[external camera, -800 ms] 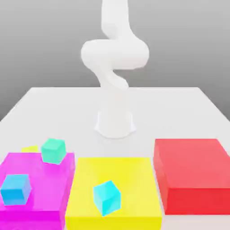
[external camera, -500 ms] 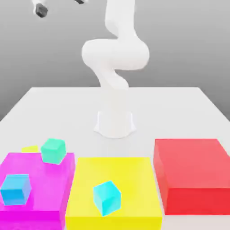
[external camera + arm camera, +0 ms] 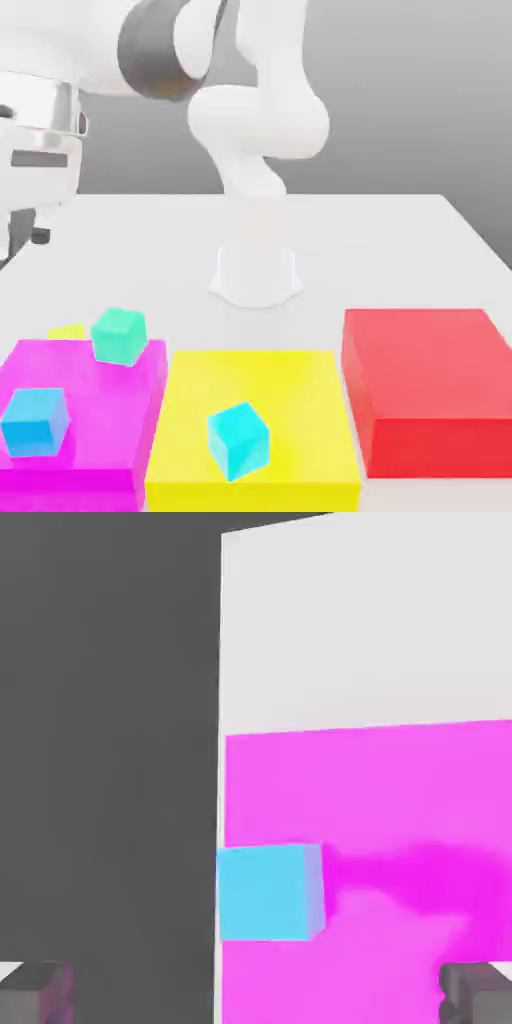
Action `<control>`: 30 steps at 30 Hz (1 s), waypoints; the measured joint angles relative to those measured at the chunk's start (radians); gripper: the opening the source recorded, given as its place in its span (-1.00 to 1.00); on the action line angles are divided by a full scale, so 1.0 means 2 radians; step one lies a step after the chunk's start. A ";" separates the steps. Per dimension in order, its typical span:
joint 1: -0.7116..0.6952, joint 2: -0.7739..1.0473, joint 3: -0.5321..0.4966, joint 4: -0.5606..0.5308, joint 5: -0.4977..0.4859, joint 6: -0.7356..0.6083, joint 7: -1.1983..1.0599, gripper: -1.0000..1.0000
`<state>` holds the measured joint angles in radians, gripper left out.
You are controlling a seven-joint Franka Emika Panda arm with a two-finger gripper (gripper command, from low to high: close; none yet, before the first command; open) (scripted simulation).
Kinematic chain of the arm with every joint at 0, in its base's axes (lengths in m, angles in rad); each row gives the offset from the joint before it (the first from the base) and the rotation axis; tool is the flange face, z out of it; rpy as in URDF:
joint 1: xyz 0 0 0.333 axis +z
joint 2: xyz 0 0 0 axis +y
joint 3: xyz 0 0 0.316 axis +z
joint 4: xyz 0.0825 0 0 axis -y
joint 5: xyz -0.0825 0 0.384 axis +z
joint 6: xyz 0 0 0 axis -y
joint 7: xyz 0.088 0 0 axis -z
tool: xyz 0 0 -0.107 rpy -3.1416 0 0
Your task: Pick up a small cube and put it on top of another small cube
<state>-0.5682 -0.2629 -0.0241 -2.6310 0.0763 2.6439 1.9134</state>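
Observation:
A blue cube [image 3: 35, 421] sits on the near left part of the magenta block [image 3: 95, 440]. In the hand view the same blue cube [image 3: 268, 892] lies at the edge of the magenta block [image 3: 400, 812]. A teal-green cube [image 3: 119, 335] rests on that block's far edge. A cyan cube [image 3: 238, 440] lies tilted on the yellow block [image 3: 280, 385]. My gripper [image 3: 22, 238] hangs high over the table at the exterior view's left, well above the blue cube. In the hand view the gripper [image 3: 255, 997] is open, with nothing between its fingertips [image 3: 35, 992].
A red block [image 3: 425, 385] stands at the exterior view's right. A small yellow piece [image 3: 67, 330] peeks out behind the magenta block. The arm's white base [image 3: 257, 270] stands mid-table. The table edge [image 3: 221, 662] runs close beside the magenta block.
The hand has swung down from the top of the exterior view to its left side, above the magenta block. No cube has moved.

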 joint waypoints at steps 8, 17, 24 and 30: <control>-0.069 0.079 -0.020 -0.050 -0.015 0.052 0.186 0.00; -0.125 0.190 -0.036 -0.080 -0.017 0.133 0.324 0.00; -0.145 0.260 -0.010 -0.069 0.006 0.192 0.309 -1.00; -0.139 0.237 -0.018 -0.073 -0.003 0.173 0.315 -1.00</control>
<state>-0.8468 0.2115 -0.0601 -2.7765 0.0703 2.9903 2.5444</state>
